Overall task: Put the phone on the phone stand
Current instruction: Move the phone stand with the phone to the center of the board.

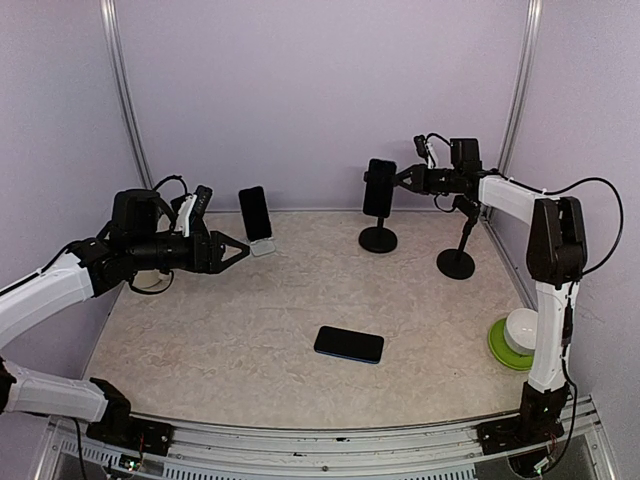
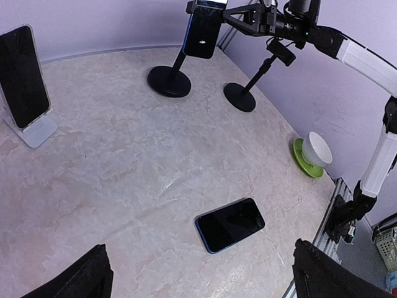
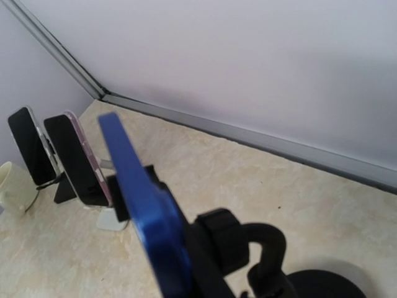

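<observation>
Right end effector (image 1: 400,180) reaches in level from the side to the blue phone (image 1: 379,187), which stands upright in the clamp of the round-based phone stand (image 1: 378,239) at the back of the surface (image 1: 200,330). A side approach suits seating the handset edge-on. Whether its jaws pinch the phone or merely touch it cannot be told. Left end effector (image 1: 238,252) hangs spread wide and empty, well apart, seemingly out of the way. A second phone (image 1: 349,344) lies flat near the front, and an empty stand (image 1: 456,263) sits near the occupied one, so more placing may be due.
</observation>
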Available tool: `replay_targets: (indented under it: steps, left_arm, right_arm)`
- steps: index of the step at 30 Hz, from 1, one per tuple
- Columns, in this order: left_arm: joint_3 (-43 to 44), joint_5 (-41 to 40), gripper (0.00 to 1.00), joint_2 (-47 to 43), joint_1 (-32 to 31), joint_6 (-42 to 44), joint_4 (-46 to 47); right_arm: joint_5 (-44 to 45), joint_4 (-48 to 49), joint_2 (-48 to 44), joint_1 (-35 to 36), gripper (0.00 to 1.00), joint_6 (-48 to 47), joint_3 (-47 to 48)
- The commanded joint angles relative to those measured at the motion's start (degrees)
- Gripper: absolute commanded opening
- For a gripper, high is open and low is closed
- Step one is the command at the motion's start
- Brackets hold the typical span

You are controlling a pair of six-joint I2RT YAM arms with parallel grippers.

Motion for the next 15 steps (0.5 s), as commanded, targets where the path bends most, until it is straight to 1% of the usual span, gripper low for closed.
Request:
replay_targets:
  steps: [1, 15]
  left_arm:
    - [-0.53, 0.40, 0.99, -1.09, 0.52, -0.19, 1.30]
    - [-0.93, 0.65, 0.99, -1.06, 0.49, -0.65, 1.83]
  right_arm:
    - [-1.92, 5.06, -0.88, -0.21, 0.00, -1.34, 2.53]
    - [-0.12, 6.05, -1.71, 0.75, 0.00, -5.35, -0.23]
